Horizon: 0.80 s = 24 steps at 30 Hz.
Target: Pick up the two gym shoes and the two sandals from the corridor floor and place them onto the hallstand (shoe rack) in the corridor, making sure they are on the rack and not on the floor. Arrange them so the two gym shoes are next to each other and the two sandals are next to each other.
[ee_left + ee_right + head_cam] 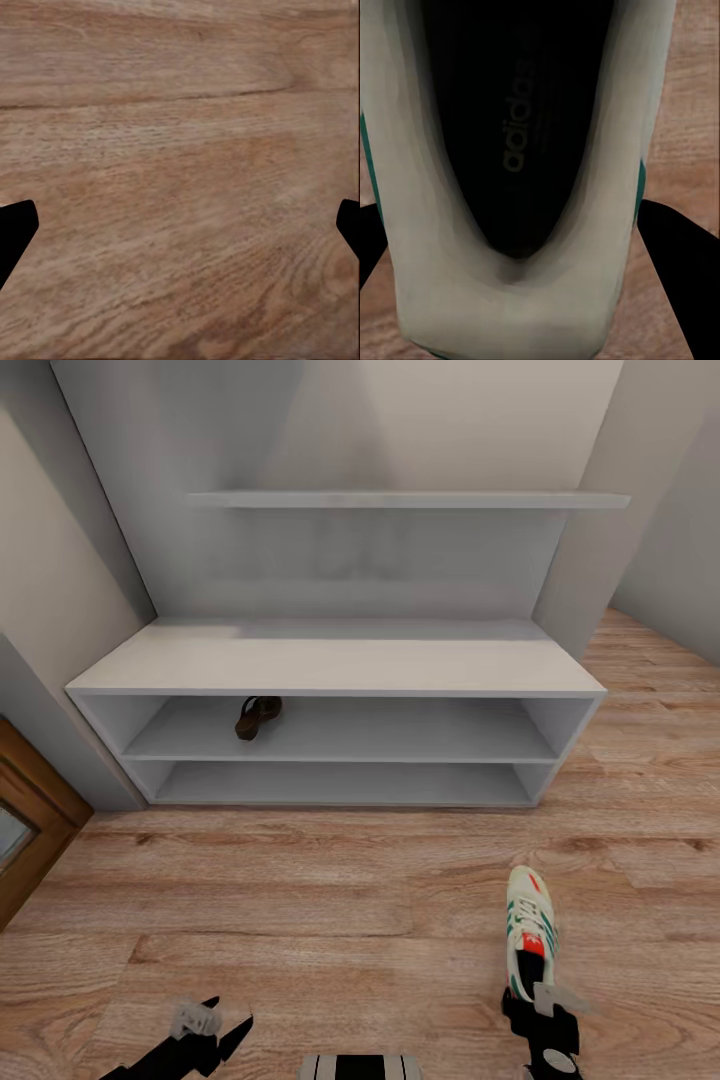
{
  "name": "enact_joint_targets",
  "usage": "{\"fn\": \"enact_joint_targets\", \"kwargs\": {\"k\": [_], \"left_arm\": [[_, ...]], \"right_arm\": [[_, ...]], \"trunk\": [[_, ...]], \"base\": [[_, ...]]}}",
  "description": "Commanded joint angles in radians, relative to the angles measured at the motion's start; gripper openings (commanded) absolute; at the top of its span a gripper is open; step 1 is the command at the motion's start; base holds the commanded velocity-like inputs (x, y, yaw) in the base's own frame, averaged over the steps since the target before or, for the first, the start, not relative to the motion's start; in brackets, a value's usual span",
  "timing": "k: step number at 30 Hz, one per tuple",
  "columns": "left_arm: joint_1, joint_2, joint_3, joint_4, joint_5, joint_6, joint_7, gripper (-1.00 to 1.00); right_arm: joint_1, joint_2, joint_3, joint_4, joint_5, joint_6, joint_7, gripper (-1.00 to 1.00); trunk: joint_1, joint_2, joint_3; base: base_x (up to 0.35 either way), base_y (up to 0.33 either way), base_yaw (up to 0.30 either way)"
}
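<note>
One white gym shoe (529,930) with green stripes and a red-orange tongue lies toe-first toward the hallstand (330,660), low over the corridor floor (300,880). My right gripper (541,1005) holds its heel; in the right wrist view the heel and dark insole of the gym shoe (510,150) sit between the two black fingers (679,262), which press on its sides. A dark brown sandal (257,717) stands on the upper open shelf, left of centre. At the lower left my left gripper (212,1025) hangs open over bare planks (180,150).
A brown wooden door frame (30,810) stands at the left edge beside the rack. Grey walls close in on both sides of the hallstand, and a wall shelf (410,500) runs above the bench. My base (360,1068) shows at the bottom centre.
</note>
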Motion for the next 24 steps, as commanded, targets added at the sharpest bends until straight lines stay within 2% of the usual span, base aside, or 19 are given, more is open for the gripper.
{"fn": "enact_joint_targets", "kwargs": {"k": [1, 5, 6, 9, 10, 12, 14, 15, 18, 21, 22, 24], "left_arm": [[0.000, 0.004, -0.007, 0.002, 0.006, -0.007, -0.036, 1.00], [0.001, 0.013, -0.008, 0.004, 0.004, -0.010, -0.084, 1.00], [0.002, 0.020, -0.009, 0.005, 0.004, -0.011, -0.102, 1.00], [0.002, 0.029, -0.010, 0.005, 0.003, -0.013, -0.128, 1.00], [0.002, 0.035, -0.010, 0.005, 0.003, -0.014, -0.148, 1.00], [0.002, 0.042, -0.009, 0.005, 0.004, -0.015, -0.173, 1.00], [0.002, 0.058, -0.007, 0.006, 0.010, -0.015, -0.237, 1.00], [0.002, 0.069, -0.005, 0.007, 0.013, -0.017, -0.276, 1.00], [0.003, 0.076, -0.004, 0.007, 0.011, -0.018, -0.292, 1.00], [0.004, 0.077, -0.005, 0.007, 0.008, -0.019, -0.294, 1.00], [0.004, 0.077, -0.005, 0.007, 0.006, -0.019, -0.295, 1.00], [0.004, 0.077, -0.005, 0.008, 0.005, -0.019, -0.295, 1.00]], "right_arm": [[-0.003, 0.025, -0.009, -0.037, 0.018, 0.070, 0.000, -1.00], [-0.021, 0.071, -0.004, -0.106, 0.026, 0.208, 0.000, -1.00], [-0.040, 0.094, 0.004, -0.136, 0.028, 0.270, 0.000, -1.00], [-0.078, 0.123, 0.029, -0.170, 0.030, 0.357, 0.000, -1.00], [-0.105, 0.135, 0.051, -0.183, 0.030, 0.410, 0.000, -1.00], [-0.131, 0.143, 0.072, -0.193, 0.031, 0.456, -0.001, -1.00], [-0.197, 0.155, 0.105, -0.204, 0.030, 0.544, -0.003, -1.00], [-0.271, 0.165, 0.116, -0.207, 0.030, 0.602, -0.005, -1.00], [-0.368, 0.179, 0.121, -0.209, 0.029, 0.666, -0.006, -1.00], [-0.422, 0.180, 0.121, -0.210, 0.028, 0.695, -0.008, -1.00], [-0.461, 0.180, 0.121, -0.211, 0.028, 0.722, -0.008, -1.00], [-0.481, 0.180, 0.121, -0.217, 0.028, 0.741, -0.009, -1.00]], "trunk": [[0.000, 0.000, -0.001], [0.000, 0.000, -0.001], [0.000, 0.000, -0.001], [0.000, 0.000, -0.001], [0.000, 0.000, -0.001], [0.000, 0.000, -0.001], [0.000, 0.000, -0.001], [0.000, 0.000, -0.001], [0.000, 0.000, -0.001], [0.000, 0.000, -0.001], [0.000, 0.000, -0.001], [0.000, 0.000, -0.001]], "base": [[0.000, 0.000, 0.000], [0.000, 0.000, 0.000], [0.000, 0.000, 0.000], [0.000, 0.000, 0.000], [0.000, 0.000, 0.000], [0.000, 0.000, 0.000], [0.000, 0.000, 0.000], [0.000, 0.000, 0.000], [0.000, 0.000, 0.000], [0.000, 0.000, 0.000], [0.000, 0.000, 0.000], [0.000, 0.000, 0.000]]}}
